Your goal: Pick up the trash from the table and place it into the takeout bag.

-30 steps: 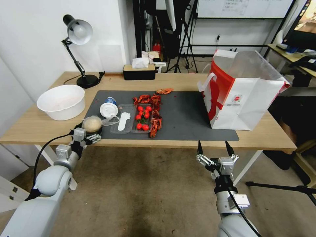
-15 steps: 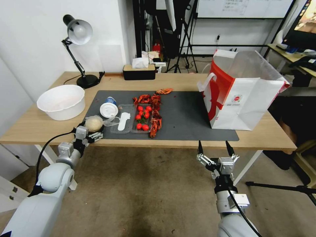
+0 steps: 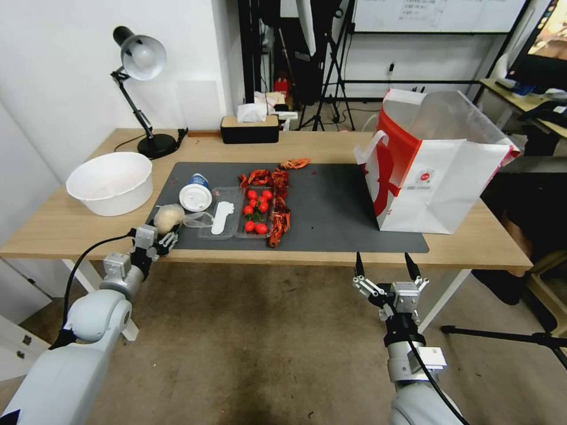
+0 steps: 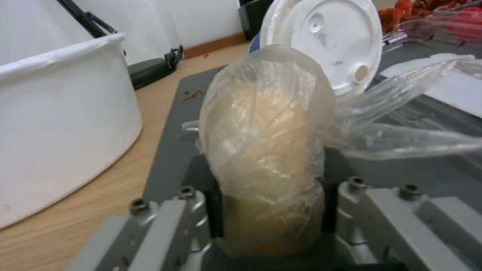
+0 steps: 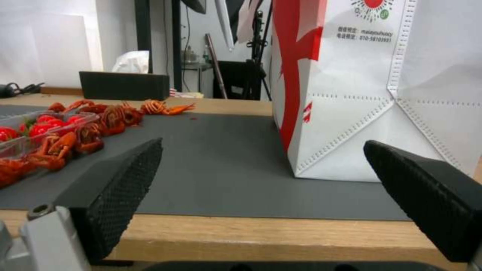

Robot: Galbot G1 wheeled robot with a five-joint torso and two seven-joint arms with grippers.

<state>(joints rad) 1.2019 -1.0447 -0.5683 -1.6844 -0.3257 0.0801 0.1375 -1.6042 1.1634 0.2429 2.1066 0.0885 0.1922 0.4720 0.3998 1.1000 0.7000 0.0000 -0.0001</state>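
Left wrist view is showing the left end effector (image 4: 269, 226) closing its two sides around the clear bag (image 4: 266, 150) with the beige lump inside, low on the lump. I judge this thing as light and soft: the lump is looking like dough or a bun and would be squeezing under pressure, and the thin film is slippery and wrinkled. So the hold is better on the lump itself, not on the loose tail of film that is trailing away toward the white cup lid (image 4: 326, 41) just beyond the end effector.

In the head view the bag (image 3: 168, 217) is sitting at the near corner of the dark mat (image 3: 331, 206) on the desk (image 3: 472, 242), directly ahead of the left end effector (image 3: 162, 241). The takeout bag (image 3: 437, 171) is standing well apart, at the far side of the mat. The right end effector (image 3: 384, 264) is waiting below the desk edge, wide open and empty.

The mat seems to be giving some grip; the wood looks smooth. Beside the left end effector a white bowl (image 3: 109, 183) is standing, and behind are a lamp (image 3: 139, 65) and tripods.
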